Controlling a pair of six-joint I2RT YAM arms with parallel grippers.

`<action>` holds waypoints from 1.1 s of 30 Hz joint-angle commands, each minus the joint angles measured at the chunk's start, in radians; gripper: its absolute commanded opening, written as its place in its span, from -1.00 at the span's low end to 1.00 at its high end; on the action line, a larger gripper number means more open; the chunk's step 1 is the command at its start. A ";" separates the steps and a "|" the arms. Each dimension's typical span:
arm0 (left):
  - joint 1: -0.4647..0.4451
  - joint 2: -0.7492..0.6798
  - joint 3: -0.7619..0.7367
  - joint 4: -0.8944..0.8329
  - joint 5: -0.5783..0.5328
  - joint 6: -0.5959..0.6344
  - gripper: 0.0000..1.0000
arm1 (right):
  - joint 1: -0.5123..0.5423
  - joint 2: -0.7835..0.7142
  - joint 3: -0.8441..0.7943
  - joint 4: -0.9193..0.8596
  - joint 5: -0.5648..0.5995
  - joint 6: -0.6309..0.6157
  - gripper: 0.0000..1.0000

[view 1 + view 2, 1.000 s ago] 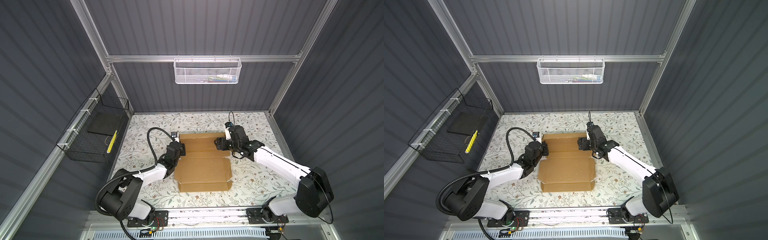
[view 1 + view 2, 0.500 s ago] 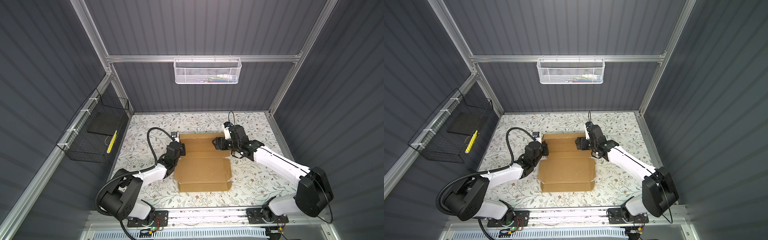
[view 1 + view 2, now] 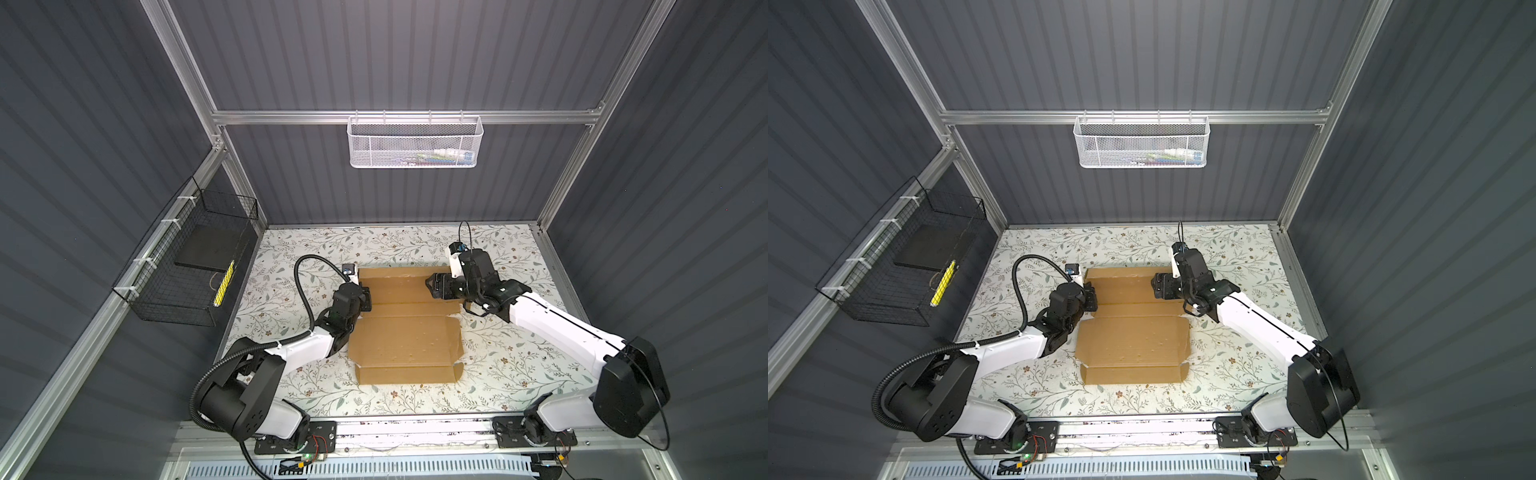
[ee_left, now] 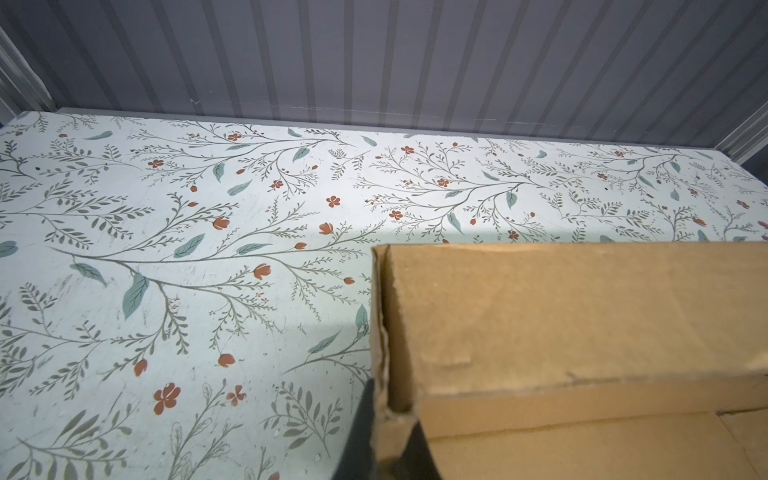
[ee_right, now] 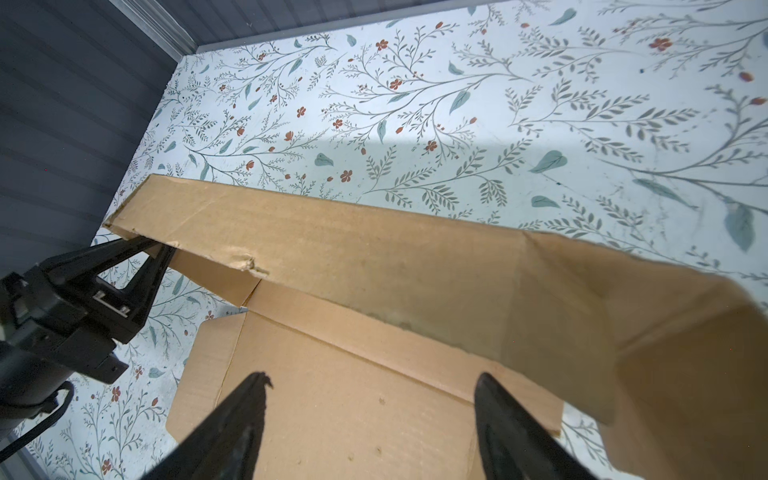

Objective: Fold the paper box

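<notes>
We see a floral table (image 3: 316, 249) walled by grey ribbed panels (image 3: 395, 62); our left end effector (image 5: 158, 249) pinches the paper box (image 3: 405, 340), our right end effector (image 5: 372, 376) gapes empty over it.

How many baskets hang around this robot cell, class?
2. A white mesh basket hangs high at the back; a black wire basket hangs on the left side in both top views. None appears hidden.

A lab test cell: aluminium frame (image 3: 291, 117), grey ribbed walls (image 3: 374, 54), floral tabletop (image 3: 395, 245).
</notes>
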 commanded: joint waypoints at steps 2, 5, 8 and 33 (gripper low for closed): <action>0.003 0.015 0.007 -0.050 0.042 -0.035 -1.00 | -0.002 -0.065 0.027 -0.069 0.088 -0.055 0.60; 0.003 0.015 0.007 -0.050 0.041 -0.035 -1.00 | -0.011 -0.066 0.038 -0.083 0.107 -0.076 0.61; 0.003 0.015 0.007 -0.050 0.042 -0.035 -1.00 | -0.023 -0.043 0.047 -0.084 0.110 -0.085 0.60; 0.003 0.026 0.010 -0.042 0.061 -0.040 -1.00 | -0.047 0.167 0.105 0.052 -0.092 -0.011 0.57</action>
